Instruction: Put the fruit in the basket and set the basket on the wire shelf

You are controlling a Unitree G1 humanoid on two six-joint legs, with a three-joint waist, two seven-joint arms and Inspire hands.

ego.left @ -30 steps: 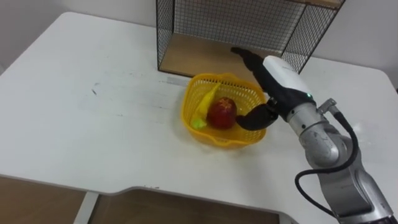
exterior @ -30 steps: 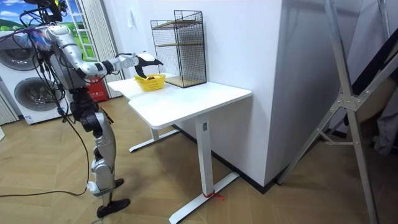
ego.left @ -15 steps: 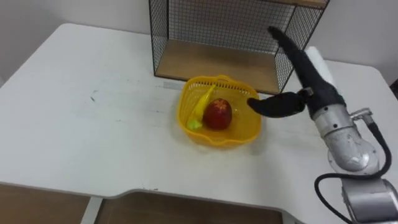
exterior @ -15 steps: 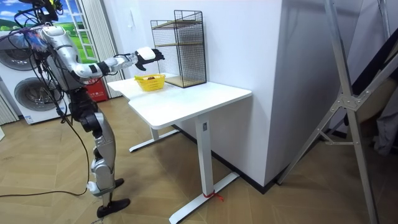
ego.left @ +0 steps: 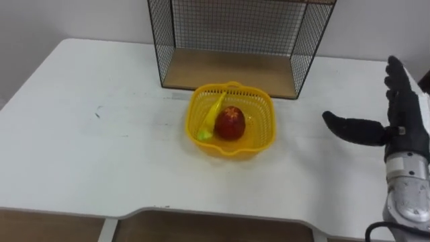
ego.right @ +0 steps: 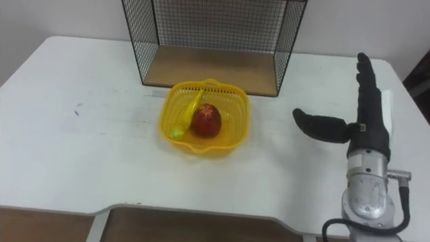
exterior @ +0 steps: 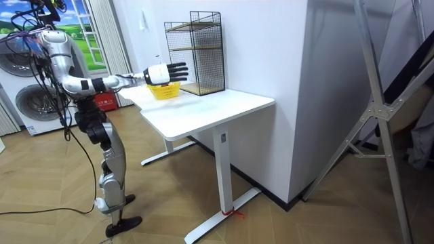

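The right hand (ego.left: pixel 405 124) hangs wide open above the table (ego.left: pixel 87 154) near its right edge. Its fingers are straight and point toward the far edge, and the thumb is spread out toward the basket. It holds nothing and touches nothing, and it is well apart from the basket.

The yellow plastic basket (ego.left: pixel 235 152) sits on the table near the middle of the far edge, just in front of the open side of the wire shelf (ego.left: pixel 232 27). Whether its far rim touches the shelf's front cannot be told. In it lie a red apple (ego.left: pixel 230 124) and a yellow-green banana (ego.left: pixel 213 115). The apple is near the middle. The banana lies against the apple's left side, slanting from the far rim down to the near left wall.

The shelf is a black wire cage with a wooden board (ego.left: pixel 228 67) as its floor. It stands at the table's far edge.

In the room view the robot stands upright at the long side of the table on the room view's left, with its right arm stretched out level over the tabletop toward the basket.
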